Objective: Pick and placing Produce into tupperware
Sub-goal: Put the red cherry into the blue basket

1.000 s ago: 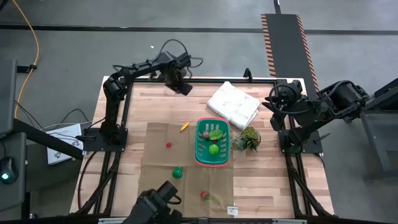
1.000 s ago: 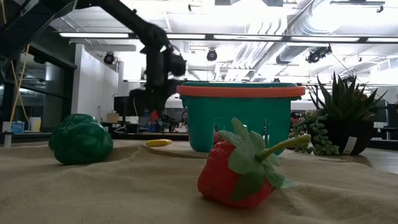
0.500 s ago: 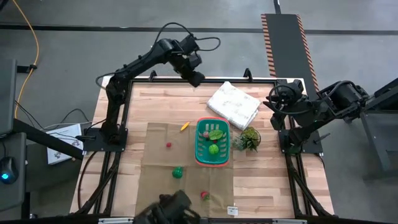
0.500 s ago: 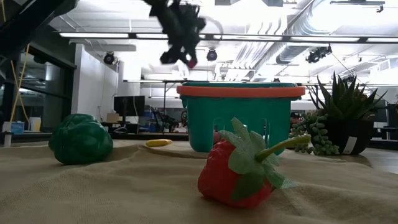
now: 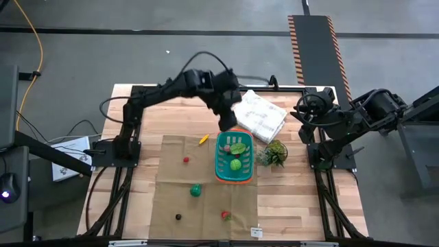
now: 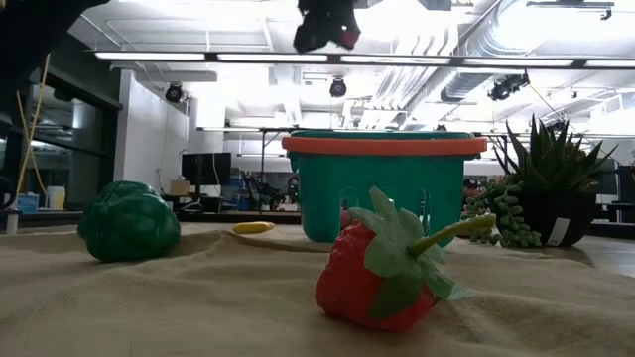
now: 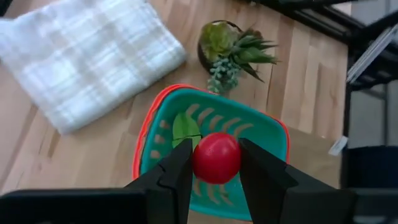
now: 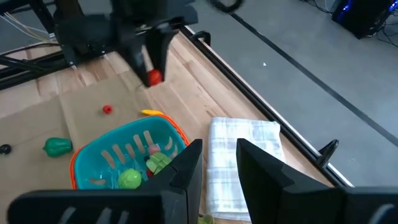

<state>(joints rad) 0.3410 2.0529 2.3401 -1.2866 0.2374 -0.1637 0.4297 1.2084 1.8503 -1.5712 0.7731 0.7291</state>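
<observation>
1. Left gripper (image 7: 216, 163) clamped on a round red piece (image 7: 216, 157), hanging right above the teal basket (image 7: 266, 127), near its far rim.
2. Below it in the basket: a leafy green piece (image 5: 238, 147) and a round green one (image 5: 235, 164), so roughly halfway by my guess.
3. Out on the mat: yellow piece (image 5: 204, 139), small red berry (image 5: 186, 160), green pepper (image 5: 195, 190), strawberry (image 5: 225, 215).
4. Right gripper (image 8: 219, 163) parked well off to the side, fingers narrowly apart, empty.

No writing, label, brand or number can be read anywhere in these views. A small white tag (image 5: 256, 232) lies at the near edge of the wooden table (image 5: 137, 199), but whatever is printed on it is too small to make out.
</observation>
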